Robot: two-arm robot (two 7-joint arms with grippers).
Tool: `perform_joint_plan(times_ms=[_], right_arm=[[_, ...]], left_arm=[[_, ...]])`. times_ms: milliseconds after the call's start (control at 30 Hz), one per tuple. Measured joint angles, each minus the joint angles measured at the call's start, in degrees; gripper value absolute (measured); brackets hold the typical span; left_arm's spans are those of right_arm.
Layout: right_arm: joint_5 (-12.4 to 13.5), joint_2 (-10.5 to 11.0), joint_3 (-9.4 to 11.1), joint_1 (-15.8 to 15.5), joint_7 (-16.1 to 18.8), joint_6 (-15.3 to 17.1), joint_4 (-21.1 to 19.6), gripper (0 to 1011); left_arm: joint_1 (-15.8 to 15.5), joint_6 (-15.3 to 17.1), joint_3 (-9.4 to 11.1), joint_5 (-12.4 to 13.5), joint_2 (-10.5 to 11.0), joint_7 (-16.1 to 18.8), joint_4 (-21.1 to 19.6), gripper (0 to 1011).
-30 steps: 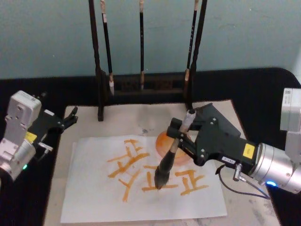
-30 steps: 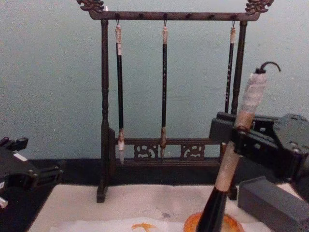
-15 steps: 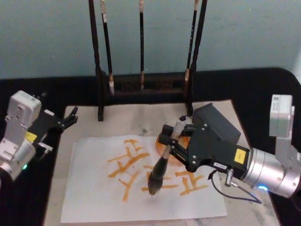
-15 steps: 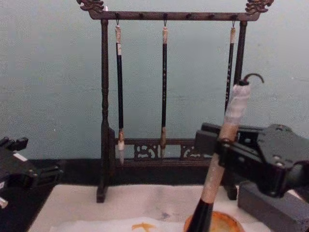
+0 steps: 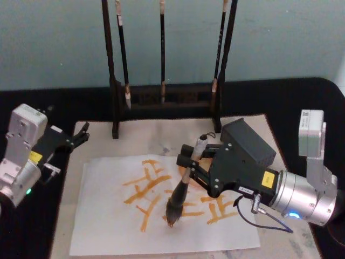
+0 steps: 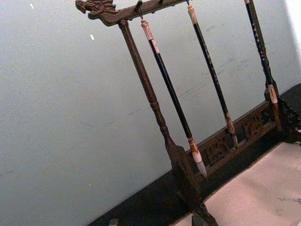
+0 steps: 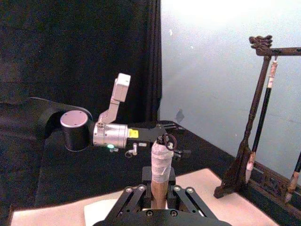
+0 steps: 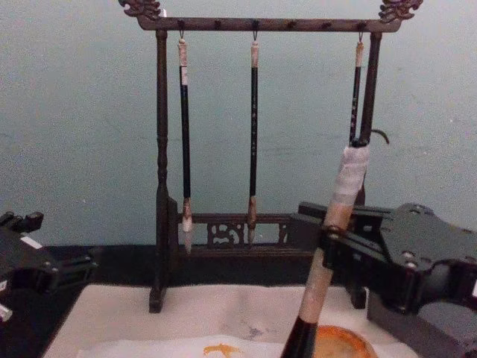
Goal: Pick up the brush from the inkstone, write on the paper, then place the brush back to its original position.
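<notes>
The brush point(image 5: 182, 190), thick with a tan handle, a black lower section and a dark tip, leans over the paper point(image 5: 108, 226). Its tip rests on the white sheet among several orange strokes. My right gripper point(image 5: 190, 162) is shut on the brush handle point(image 8: 333, 224), with fingers point(image 7: 136, 197) on both sides of the tan part below the taped top point(image 7: 160, 165). Just behind the gripper, the orange inkstone point(image 8: 344, 344) is partly hidden. At the mat's left edge, my left gripper point(image 5: 81, 133) is parked open with nothing in it.
A dark wooden rack point(image 5: 116, 81) with three thin black brushes point(image 8: 253, 134) stands at the back of the beige felt mat point(image 5: 145, 137). Its feet rest on the mat's far edge. The black table point(image 5: 302, 102) surrounds the mat.
My right gripper has carried the brush left and toward the front of the paper, and the tip has slid that way. The handle top sits lower. The left arm has stayed put.
</notes>
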Motion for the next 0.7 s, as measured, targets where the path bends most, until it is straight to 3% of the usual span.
perform_joint_plan(times_ms=[700], right_arm=[[-1.08, 2.14, 0.95, -1.8, -0.55, -0.17, -1.03, 173]], left_arm=[[0.0, 0.0, 0.0, 0.0, 0.0, 0.0, 0.0, 1010]])
